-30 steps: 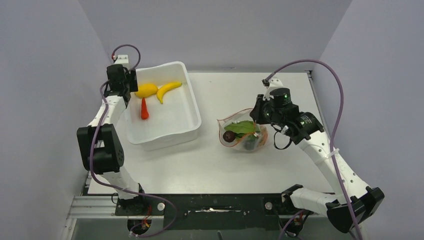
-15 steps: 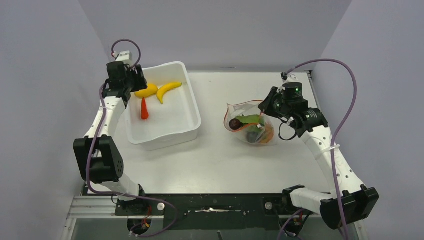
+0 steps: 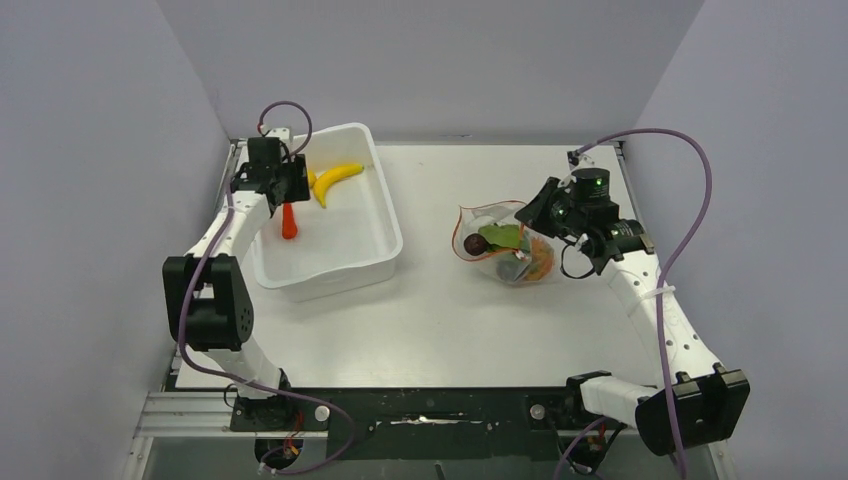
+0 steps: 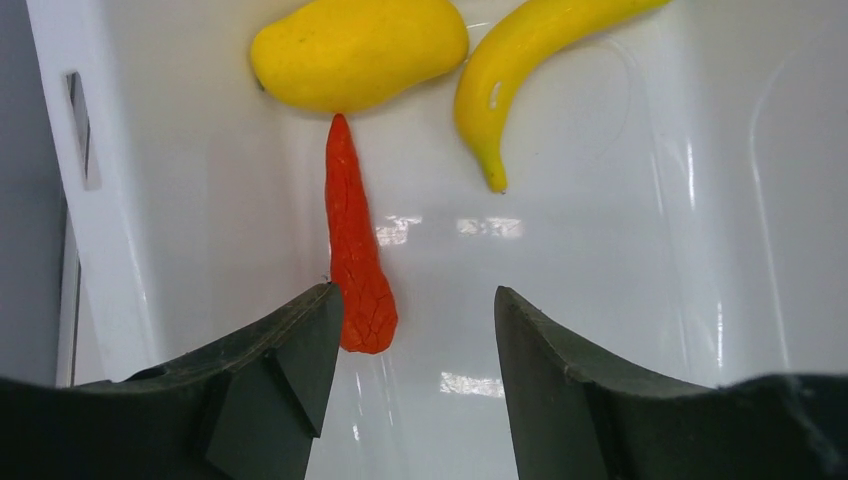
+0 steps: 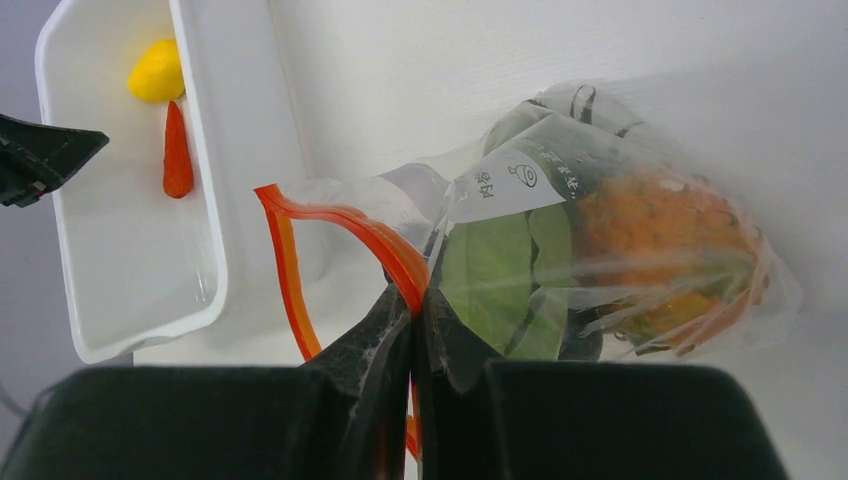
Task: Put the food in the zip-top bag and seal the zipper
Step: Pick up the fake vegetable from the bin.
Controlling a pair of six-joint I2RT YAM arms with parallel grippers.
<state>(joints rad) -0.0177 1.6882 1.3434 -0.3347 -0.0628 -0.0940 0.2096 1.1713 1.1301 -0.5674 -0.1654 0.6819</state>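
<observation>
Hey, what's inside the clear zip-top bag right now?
The zip-top bag holds a green leafy piece, an orange pineapple and a dark round fruit; whatever lies beneath them is covered.

**Bright toys against white**

A white tub (image 3: 325, 278) holds a yellow banana (image 3: 337, 180), a plain yellow fruit (image 4: 358, 52) and a red, finely crackled chili (image 4: 355, 250). On the white worktop (image 3: 440, 320), the clear zip-top bag (image 5: 590, 130) with its red zipper (image 5: 345, 222) shows green leaves (image 5: 495, 270) and an orange pineapple (image 5: 660, 235).

The banana (image 4: 520, 70) runs off the left wrist view's top edge.
</observation>
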